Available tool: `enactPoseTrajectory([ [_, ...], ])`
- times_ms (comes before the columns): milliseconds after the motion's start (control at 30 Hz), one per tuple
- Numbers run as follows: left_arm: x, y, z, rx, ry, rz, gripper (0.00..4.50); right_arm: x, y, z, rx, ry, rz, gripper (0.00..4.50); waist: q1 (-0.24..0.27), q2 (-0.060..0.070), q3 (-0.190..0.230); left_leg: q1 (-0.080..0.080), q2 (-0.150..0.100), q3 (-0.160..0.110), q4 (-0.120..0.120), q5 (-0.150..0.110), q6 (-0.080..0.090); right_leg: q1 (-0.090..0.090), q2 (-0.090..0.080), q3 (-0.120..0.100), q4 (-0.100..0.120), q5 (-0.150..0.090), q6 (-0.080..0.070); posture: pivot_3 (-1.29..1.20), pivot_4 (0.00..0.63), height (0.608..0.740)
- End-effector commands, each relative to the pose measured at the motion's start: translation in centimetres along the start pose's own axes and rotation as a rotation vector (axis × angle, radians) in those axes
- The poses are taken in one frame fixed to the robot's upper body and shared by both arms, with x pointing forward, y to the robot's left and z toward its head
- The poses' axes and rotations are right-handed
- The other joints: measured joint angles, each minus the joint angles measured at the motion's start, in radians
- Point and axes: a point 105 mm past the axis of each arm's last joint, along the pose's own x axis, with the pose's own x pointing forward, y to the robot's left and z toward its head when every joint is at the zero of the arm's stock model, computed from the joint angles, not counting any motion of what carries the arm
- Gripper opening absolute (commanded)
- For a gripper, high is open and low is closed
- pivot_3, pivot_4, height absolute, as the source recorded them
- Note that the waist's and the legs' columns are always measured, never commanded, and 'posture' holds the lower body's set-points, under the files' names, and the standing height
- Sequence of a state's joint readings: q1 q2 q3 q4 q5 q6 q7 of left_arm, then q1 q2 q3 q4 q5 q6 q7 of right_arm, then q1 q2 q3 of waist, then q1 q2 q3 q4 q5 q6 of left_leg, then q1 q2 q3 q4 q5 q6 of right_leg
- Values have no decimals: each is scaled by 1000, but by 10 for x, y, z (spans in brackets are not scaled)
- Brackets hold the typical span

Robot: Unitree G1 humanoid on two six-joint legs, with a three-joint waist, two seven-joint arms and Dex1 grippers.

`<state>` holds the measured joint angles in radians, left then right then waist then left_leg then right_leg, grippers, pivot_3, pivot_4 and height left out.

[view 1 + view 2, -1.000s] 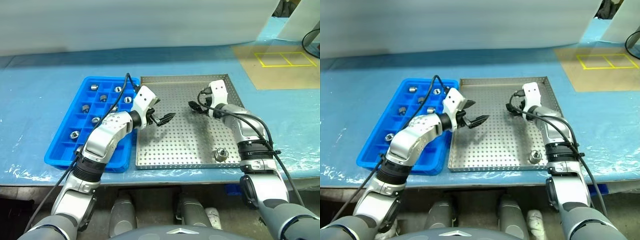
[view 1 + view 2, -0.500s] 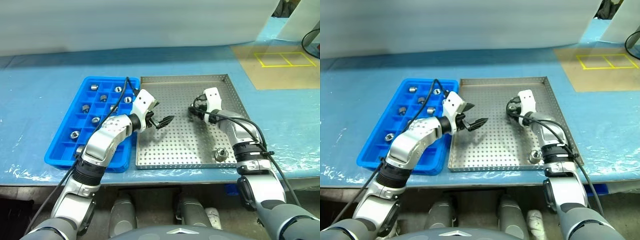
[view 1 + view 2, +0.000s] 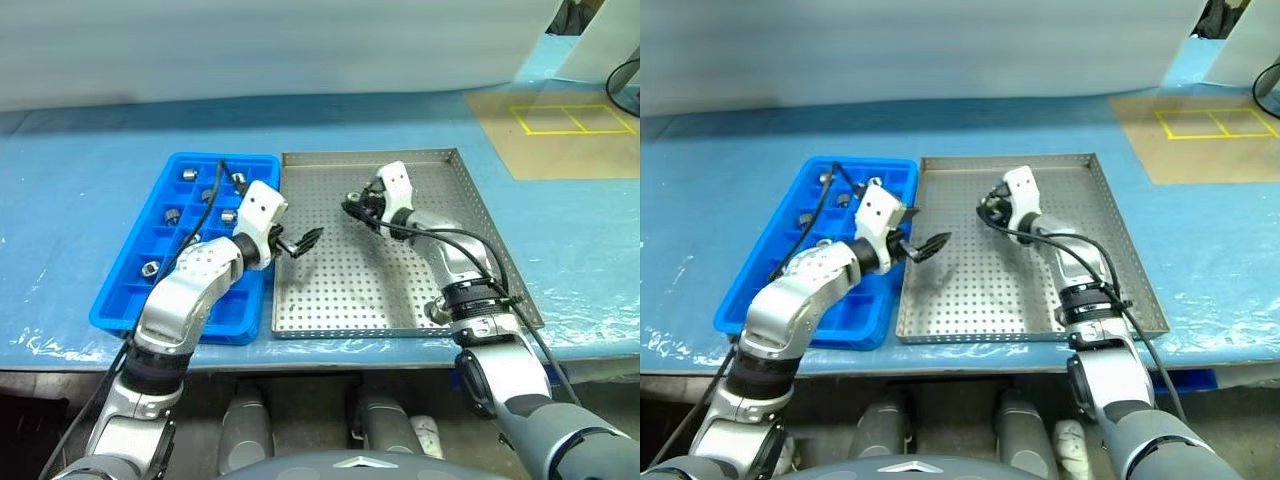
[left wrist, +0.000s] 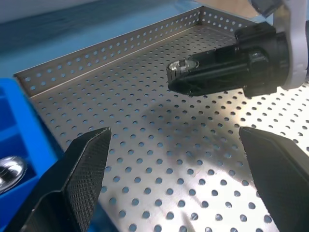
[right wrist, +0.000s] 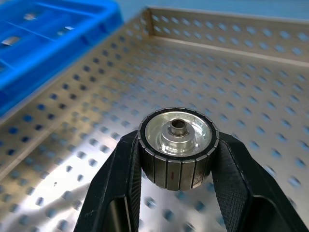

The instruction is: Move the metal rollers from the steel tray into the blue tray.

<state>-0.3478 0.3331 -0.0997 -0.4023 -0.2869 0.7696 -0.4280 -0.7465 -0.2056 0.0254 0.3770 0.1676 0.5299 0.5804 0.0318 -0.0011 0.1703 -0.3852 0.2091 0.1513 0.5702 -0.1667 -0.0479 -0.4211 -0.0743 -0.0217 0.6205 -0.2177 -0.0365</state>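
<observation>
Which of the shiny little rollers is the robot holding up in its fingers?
The metal roller pinched in the right gripper, raised over the steel tray. The others sit loose in compartments of the blue tray, or on the steel tray's floor by its near right corner.

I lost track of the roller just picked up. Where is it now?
The roller is clamped in the right gripper, held above the steel tray at its far middle, opposite the open left gripper.
</observation>
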Motion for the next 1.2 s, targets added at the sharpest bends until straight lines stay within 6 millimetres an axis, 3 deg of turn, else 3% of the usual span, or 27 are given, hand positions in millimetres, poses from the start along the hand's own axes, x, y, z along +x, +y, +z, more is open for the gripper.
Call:
enactPoseTrajectory([
  [33, -17, -1, 11, 4, -40, 65, 4500, 9, 37, 48, -74, -146, 151, 1618, 9, 0, 0, 0, 0, 0, 0, 0, 0, 0, 0, 0, 0, 0, 0, 82, 150, 740],
  [233, -37, 0, 7, -29, -28, 179, 4500, 22, 81, 66, -92, -179, 321, 1618, 44, 0, 0, -1, 0, 0, -3, 0, 0, 0, 0, -2, -3, 0, 0, 189, 150, 740],
  [467, -66, 1, 1, -65, 1, 294, 4500, 35, 112, 55, -146, -85, 453, 1618, 73, -1, 0, -2, 0, -1, -7, 0, -1, 0, 0, -3, -7, 0, 0, 297, 150, 740],
  [767, -87, -4, 2, -85, 26, 365, 4500, 45, 116, 19, -221, 92, 506, 1618, 110, -1, 1, -4, 0, -2, -8, 1, -2, -1, 0, -5, -10, 0, 0, 389, 150, 740],
  [1200, -85, -8, 2, -74, 44, 354, 4500, 41, 109, -8, -356, 214, 543, 1618, 134, -1, 1, -4, 0, -3, -8, 1, -2, 0, 0, -5, -11, 0, 0, 393, 150, 740],
])
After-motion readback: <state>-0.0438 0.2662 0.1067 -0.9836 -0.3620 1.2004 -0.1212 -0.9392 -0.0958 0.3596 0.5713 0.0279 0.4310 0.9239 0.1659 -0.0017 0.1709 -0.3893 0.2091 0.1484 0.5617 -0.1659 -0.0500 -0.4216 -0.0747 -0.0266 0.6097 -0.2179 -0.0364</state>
